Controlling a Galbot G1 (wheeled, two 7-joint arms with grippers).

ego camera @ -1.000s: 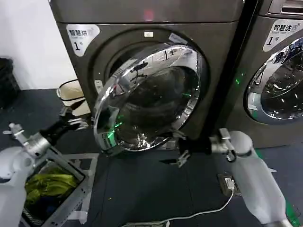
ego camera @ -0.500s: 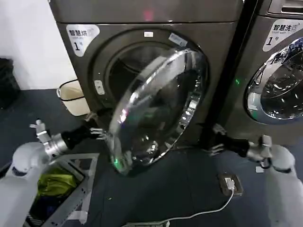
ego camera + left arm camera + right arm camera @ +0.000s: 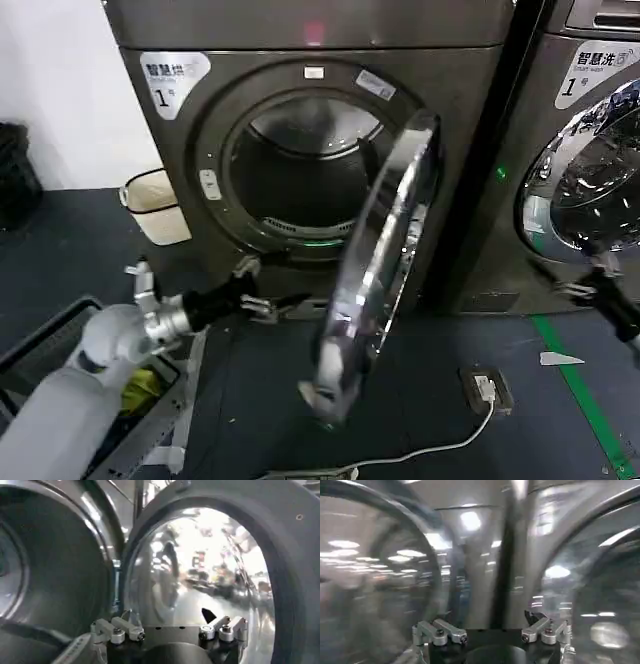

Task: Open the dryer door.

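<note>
The left gripper (image 3: 252,290) is the one at work. Its fingers (image 3: 116,630) are spread wide and hold nothing, and it points to about 3 o'clock from its arm, toward the inner side of the dryer door (image 3: 375,270). In the left wrist view the same gripper (image 3: 170,632) faces the bulging glass and grey rim of the door (image 3: 210,570) and is near it, but I cannot tell if it touches.

The door stands well open, almost edge-on in the head view, hinged at the 3 o'clock side of the drum opening (image 3: 300,170), and its lower edge hangs toward 6 o'clock.

The right gripper (image 3: 590,275) is still moving away toward the 3 o'clock edge of the head view, before the neighbouring machine (image 3: 590,150); its fingers (image 3: 440,632) are also wide apart and empty.

In my judgement the opening step is nearly finished. The next move calls only for a small push on the inner side toward 3 o'clock, if wider is wanted, and then pulling the arm back without hitting the rim.

The door handle and the hinge are hidden, and the right wrist view is too blurred to read.
</note>
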